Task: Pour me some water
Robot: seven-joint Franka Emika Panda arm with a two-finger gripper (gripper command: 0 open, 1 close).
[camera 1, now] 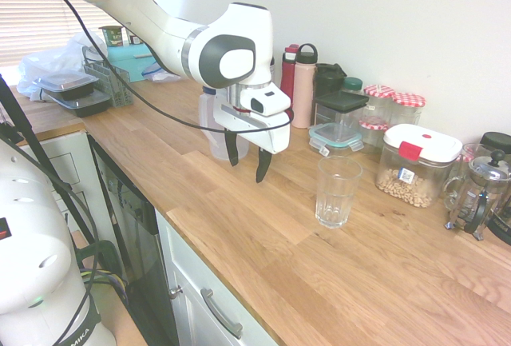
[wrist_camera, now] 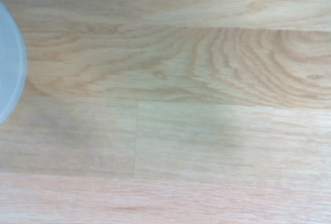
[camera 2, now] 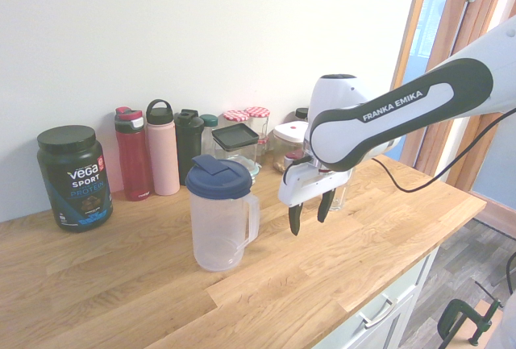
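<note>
While the pitcher (camera 2: 218,216) stands untouched mid-counter, its handle toward the empty glass (camera 1: 336,192), bring your gripper (camera 2: 309,218), fingers spread and holding nothing, down squarely around that handle; grip it firmly, so the pitcher won't swing.

A white robot arm (camera 2: 451,95) with smooth, rounded plastic shells and dark grey bands at its joints carries the words "FRANKA EMIKA" in white capitals on a dark strip along its forearm. A round white cap sits in a dark grey ring at the wrist (camera 1: 231,58). A thin black cable runs along the arm. The white gripper (camera 1: 247,157) ends in two slim black fingers (camera 2: 294,218), with a small red mark on its body.
</note>
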